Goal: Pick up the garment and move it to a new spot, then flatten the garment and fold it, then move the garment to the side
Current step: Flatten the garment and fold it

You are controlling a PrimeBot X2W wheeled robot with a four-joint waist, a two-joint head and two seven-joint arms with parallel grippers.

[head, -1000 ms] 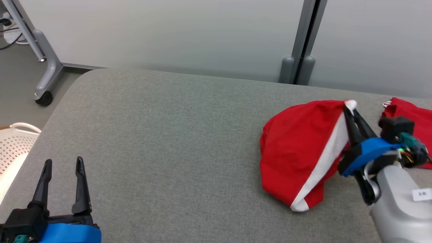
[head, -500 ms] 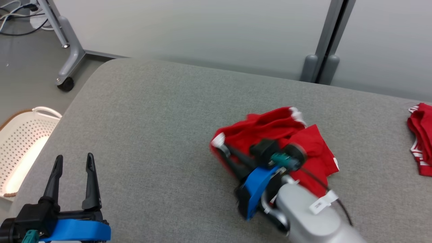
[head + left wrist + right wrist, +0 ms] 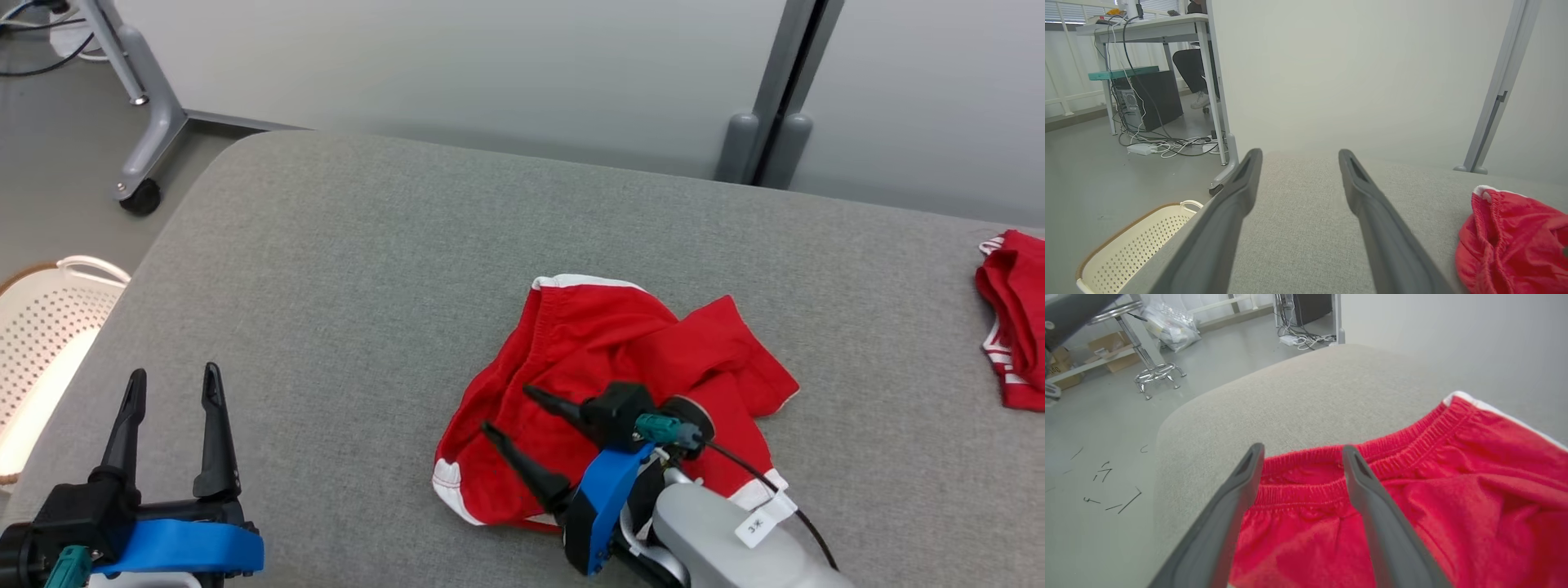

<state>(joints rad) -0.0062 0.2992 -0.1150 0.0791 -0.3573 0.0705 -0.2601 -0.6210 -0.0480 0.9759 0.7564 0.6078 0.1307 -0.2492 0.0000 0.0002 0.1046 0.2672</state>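
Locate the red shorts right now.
In the head view, the red shorts lie crumpled centre-right on the grey cushion, beneath the open right end effector.

Grey fabric-covered table (image 3: 326, 245), crumpled red garment (image 3: 620, 343) near its middle, second red garment (image 3: 1012, 327) far right.

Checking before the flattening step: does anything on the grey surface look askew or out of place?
Yes: the red garment lies crumpled in a heap, folds overlapping, its waistband rumpled under the open right gripper. A second red piece sits bunched at the right edge.
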